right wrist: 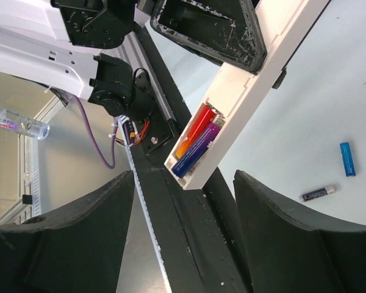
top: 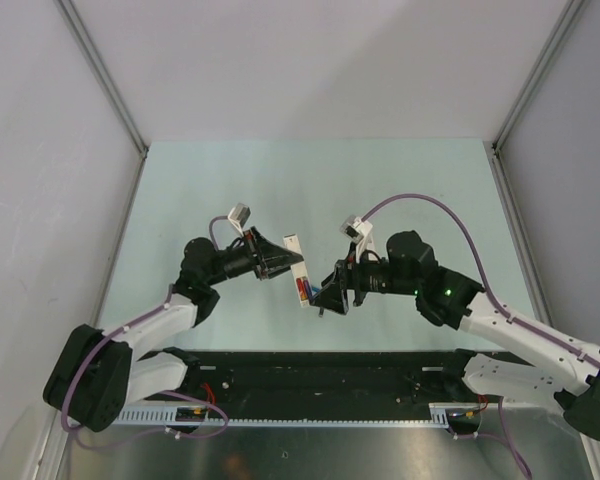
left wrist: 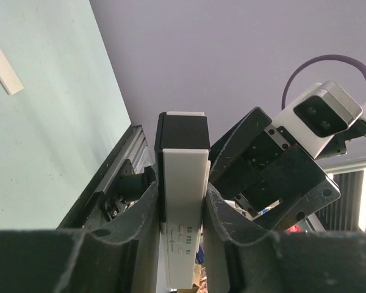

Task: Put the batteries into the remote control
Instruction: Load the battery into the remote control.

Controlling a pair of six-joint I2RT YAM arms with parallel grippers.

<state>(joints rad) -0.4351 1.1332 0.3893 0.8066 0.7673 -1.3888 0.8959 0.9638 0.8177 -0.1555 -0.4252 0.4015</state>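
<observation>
My left gripper (top: 283, 266) is shut on the white remote control (top: 298, 268) and holds it above the table. In the left wrist view the remote control (left wrist: 184, 174) stands clamped between the two fingers (left wrist: 140, 213). In the right wrist view its open compartment (right wrist: 198, 145) faces the camera, with a red battery (right wrist: 198, 125) and a blue battery (right wrist: 198, 149) lying side by side in it. My right gripper (top: 327, 296) is open and empty, just right of the remote's lower end. A loose blue battery (right wrist: 347, 159) and a black battery (right wrist: 317, 193) lie on the table.
A flat white strip (left wrist: 3, 64) lies on the pale green table (top: 420, 190). The black rail (top: 330, 370) along the near edge is below both grippers. The right arm's wrist camera (left wrist: 326, 115) is close in front of the left gripper.
</observation>
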